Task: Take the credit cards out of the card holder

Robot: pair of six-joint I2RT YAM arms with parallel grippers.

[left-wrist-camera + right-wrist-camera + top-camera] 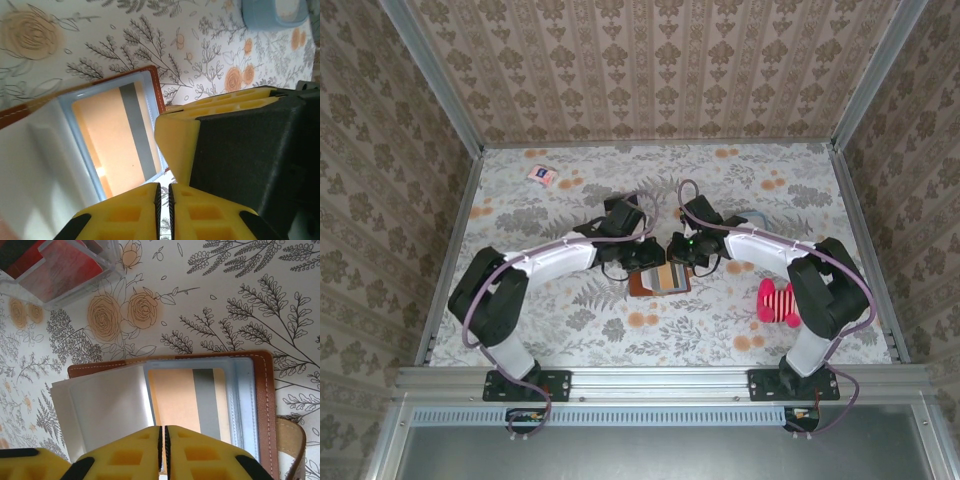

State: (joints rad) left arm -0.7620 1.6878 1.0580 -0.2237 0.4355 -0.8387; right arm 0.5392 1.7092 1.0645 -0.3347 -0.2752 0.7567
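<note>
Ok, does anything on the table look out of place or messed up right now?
Nothing is spilled or damaged. The one odd bit: the brown wallet lies open, and one clear sleeve looks lifted and bowed instead of lying flat, beside the tan card with a grey stripe.

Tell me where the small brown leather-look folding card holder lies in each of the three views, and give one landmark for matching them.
Top external: the card holder lies near the picture's centre, lying open.
Left wrist: left of centre, with its brown edge along the top and right.
Right wrist: lower centre, with its brown edge along the top and right.
Shared landmark: the orange card with a grey stripe in its clear sleeve.
</note>
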